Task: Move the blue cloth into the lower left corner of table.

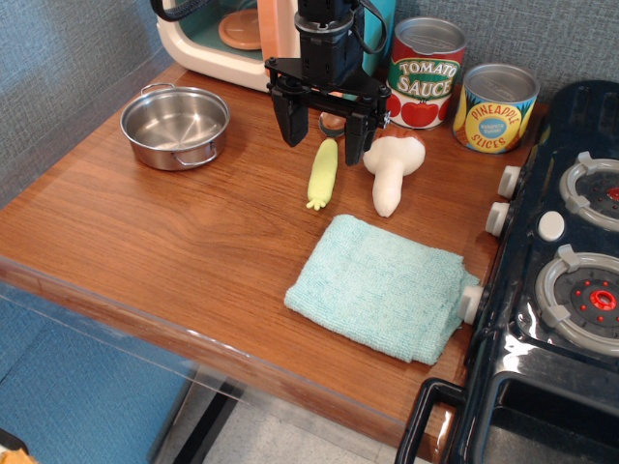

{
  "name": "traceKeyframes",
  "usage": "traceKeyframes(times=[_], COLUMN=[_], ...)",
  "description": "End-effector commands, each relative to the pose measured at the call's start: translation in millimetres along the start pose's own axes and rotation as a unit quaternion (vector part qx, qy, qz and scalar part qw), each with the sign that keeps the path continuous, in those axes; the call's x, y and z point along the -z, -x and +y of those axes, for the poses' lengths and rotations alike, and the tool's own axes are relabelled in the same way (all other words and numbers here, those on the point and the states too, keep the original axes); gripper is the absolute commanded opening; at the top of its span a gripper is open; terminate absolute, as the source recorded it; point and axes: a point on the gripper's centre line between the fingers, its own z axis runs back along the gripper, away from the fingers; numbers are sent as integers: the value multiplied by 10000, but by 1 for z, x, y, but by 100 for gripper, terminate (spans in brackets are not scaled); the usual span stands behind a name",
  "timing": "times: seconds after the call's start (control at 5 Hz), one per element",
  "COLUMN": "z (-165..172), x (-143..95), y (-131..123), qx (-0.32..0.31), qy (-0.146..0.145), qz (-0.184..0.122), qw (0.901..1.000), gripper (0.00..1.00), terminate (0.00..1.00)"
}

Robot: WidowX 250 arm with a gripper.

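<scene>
The blue cloth (pixel 382 287) lies folded flat on the brown wood-grain table (pixel 184 242), at the front right, its right edge against the black toy stove (pixel 551 290). My gripper (pixel 324 140) hangs above the back middle of the table, behind the cloth and apart from it. Its two black fingers are spread wide and hold nothing. A spoon with a yellow-green handle lies just below the gap between the fingers.
A steel pot (pixel 175 126) stands at the back left. A white toy mushroom (pixel 392 174) lies right of the spoon. A tomato sauce can (pixel 425 72) and a pineapple can (pixel 495 108) stand at the back. A toy oven (pixel 232 39) is behind the gripper.
</scene>
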Motion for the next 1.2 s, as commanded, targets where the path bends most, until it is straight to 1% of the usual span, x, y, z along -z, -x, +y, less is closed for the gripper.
traceKeyframes(times=[0.0,0.2,0.4,0.6,0.8,1.0], z=[0,-15,-44,-73,-99,-110], x=[0,-5,-16,-25,-14,6], y=[0,17,33,51,56,64], qx=[0,117,360,611,794,787], qy=[0,27,5,-146,-108,-209], qz=[0,-97,-208,-401,-313,-153], qw=[10000,9999,9991,9972,9963,9966], gripper=[100,100,100,100,100,100], terminate=[0,0,0,0,0,0])
